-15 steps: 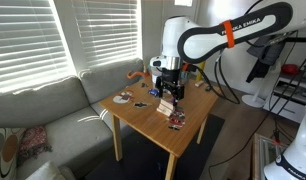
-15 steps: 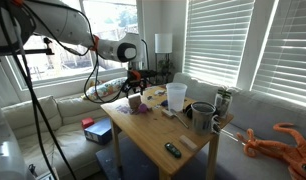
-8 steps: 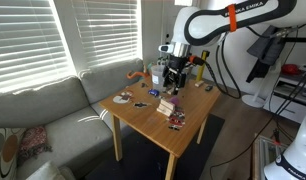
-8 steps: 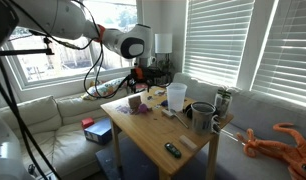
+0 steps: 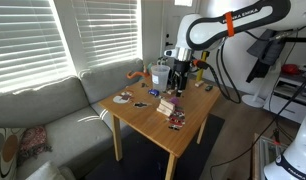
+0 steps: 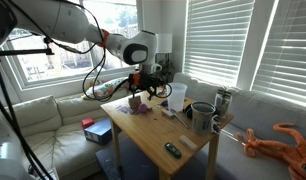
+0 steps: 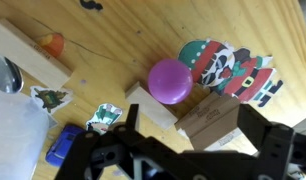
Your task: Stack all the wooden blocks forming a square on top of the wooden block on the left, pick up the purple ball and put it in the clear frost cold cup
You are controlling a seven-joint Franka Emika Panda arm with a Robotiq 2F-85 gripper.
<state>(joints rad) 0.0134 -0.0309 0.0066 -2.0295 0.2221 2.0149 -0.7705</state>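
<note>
Jaws on the black robot gripper [image 6: 141, 88] are standing wide apart and holding nothing. In an exterior view the gripper is hanging just beside the frosted whitish translucent plastic cup [image 6: 176, 96], low over the light wooden desk [image 6: 168, 135]. A small round pink-purple ball [image 6: 135, 101] is sitting near the cup, under the gripper as far as this angle is showing.

In an exterior view the gripper [image 5: 174, 82] is hovering above a cluster of pale tan wooden blocks [image 5: 169, 103]. Whether they are stacked or merely lying together is too small to tell.

In the wrist view the ball [image 7: 171, 81] is lying to the right of the cup [image 7: 11, 125], which is showing only as a whitish blur at the picture's edge. One block [image 7: 151, 105] is touching the ball on the side facing the cup. Another [image 7: 208, 120] is lying just beside the ball, farther from the cup, and a red-and-green Santa picture [image 7: 228, 70] is lying beyond. The ball is sitting ahead of the open jaws, roughly in line with the gap between them but not yet inside it.

Trouble is likely coming from that crowding. A finger descending here is probably landing on a block instead of the desk, tipping it or shoving the ball. A round ball pinched off-centre is apt to squirt away. A swing toward the cup is also risking knocking it over.
</note>
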